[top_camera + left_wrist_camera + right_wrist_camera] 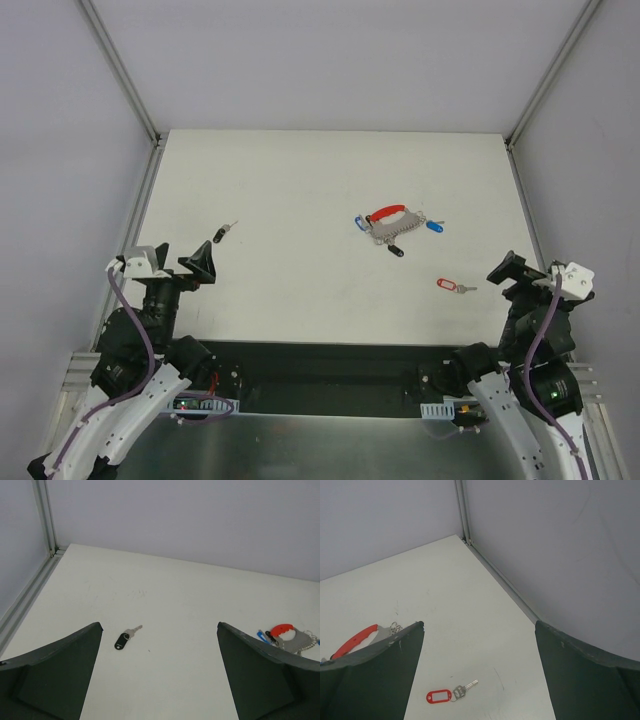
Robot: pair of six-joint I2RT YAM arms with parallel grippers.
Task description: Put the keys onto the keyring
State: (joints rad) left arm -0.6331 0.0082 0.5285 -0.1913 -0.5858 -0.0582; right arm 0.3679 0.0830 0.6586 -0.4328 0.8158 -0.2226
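A small silver key with a black head (222, 235) lies alone on the white table at the left; it also shows in the left wrist view (125, 637). The keyring (394, 225), a grey loop with a red band and blue tags, lies right of centre; it shows in the left wrist view (290, 637) and partly in the right wrist view (360, 639). A black-headed key lies at its near side (396, 249). My left gripper (200, 266) is open, high above the table. My right gripper (512, 270) is open at the right edge, empty.
A key with a red oval tag (453, 286) lies on the table left of my right gripper, seen also in the right wrist view (450, 695). Grey walls with metal corner rails (140, 110) enclose the table (300, 290) on three sides.
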